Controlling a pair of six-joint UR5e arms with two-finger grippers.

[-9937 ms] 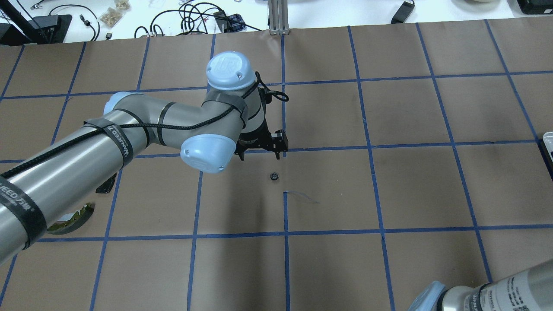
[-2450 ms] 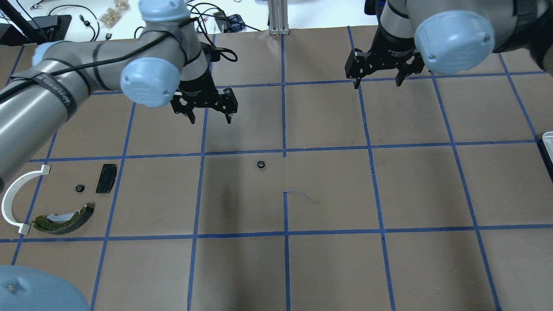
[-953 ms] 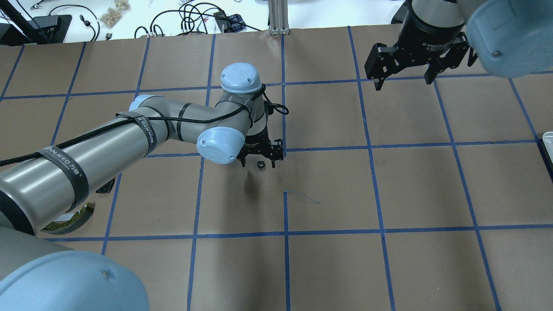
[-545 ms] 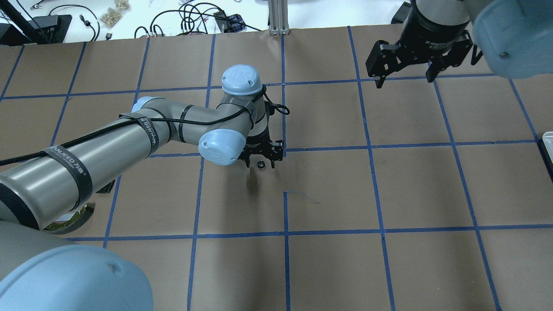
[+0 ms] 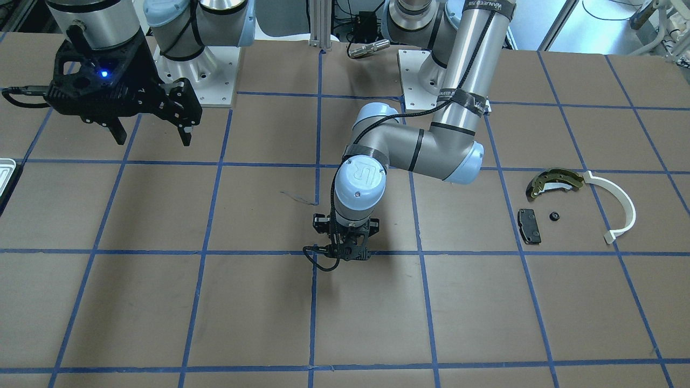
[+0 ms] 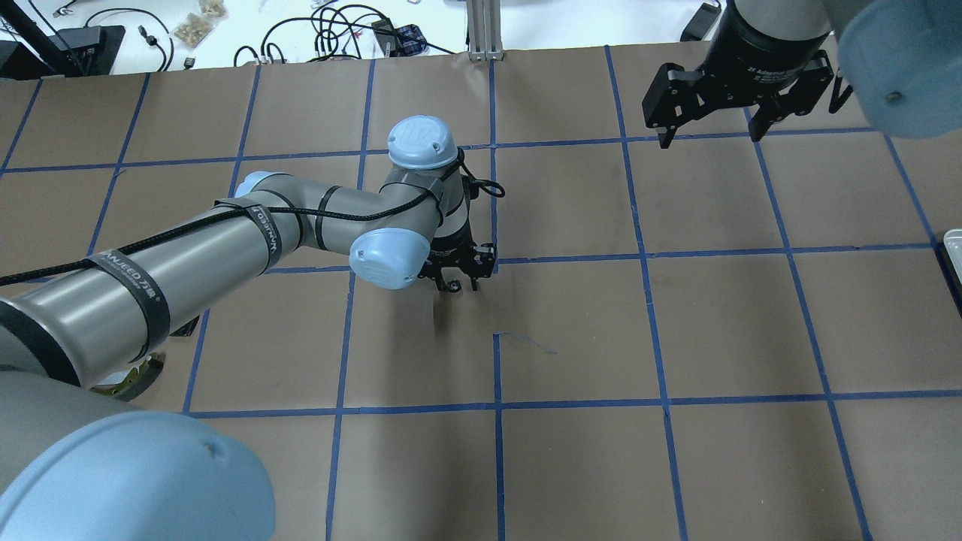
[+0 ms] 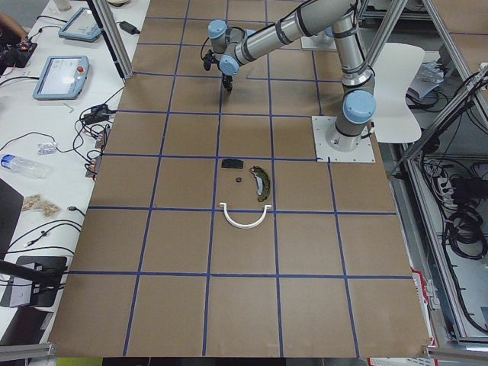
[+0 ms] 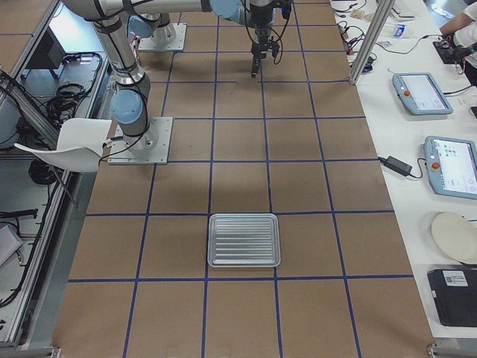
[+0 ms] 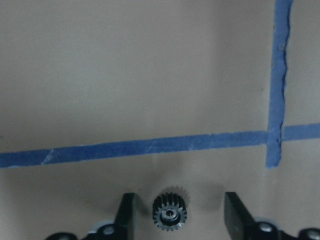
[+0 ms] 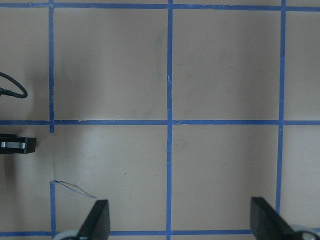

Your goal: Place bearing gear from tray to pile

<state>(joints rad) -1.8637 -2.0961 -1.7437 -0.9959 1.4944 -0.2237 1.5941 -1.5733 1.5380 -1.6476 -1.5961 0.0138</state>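
Observation:
A small black toothed bearing gear (image 9: 170, 215) lies flat on the brown table, between the open fingers of my left gripper (image 9: 180, 220), and touches neither finger. That gripper (image 6: 455, 284) is low over the table centre (image 5: 347, 257) and hides the gear in the front view. My right gripper (image 6: 710, 135) is open and empty, high at the far side (image 5: 151, 137). The pile has an olive brake shoe (image 5: 555, 180), a white half-ring (image 5: 620, 207), a black pad (image 5: 529, 225) and a second small gear (image 5: 553, 216). The tray (image 8: 244, 239) looks empty.
Blue tape lines divide the brown table (image 6: 571, 338) into squares. The tray's rim shows as a sliver at the overhead view's right edge (image 6: 954, 244). My left arm's elbow (image 6: 113, 481) fills that view's lower left and covers most of the pile.
My left gripper moved from the back left to the gear at the centre and has sunk around it. My right gripper drifted slightly to the right.

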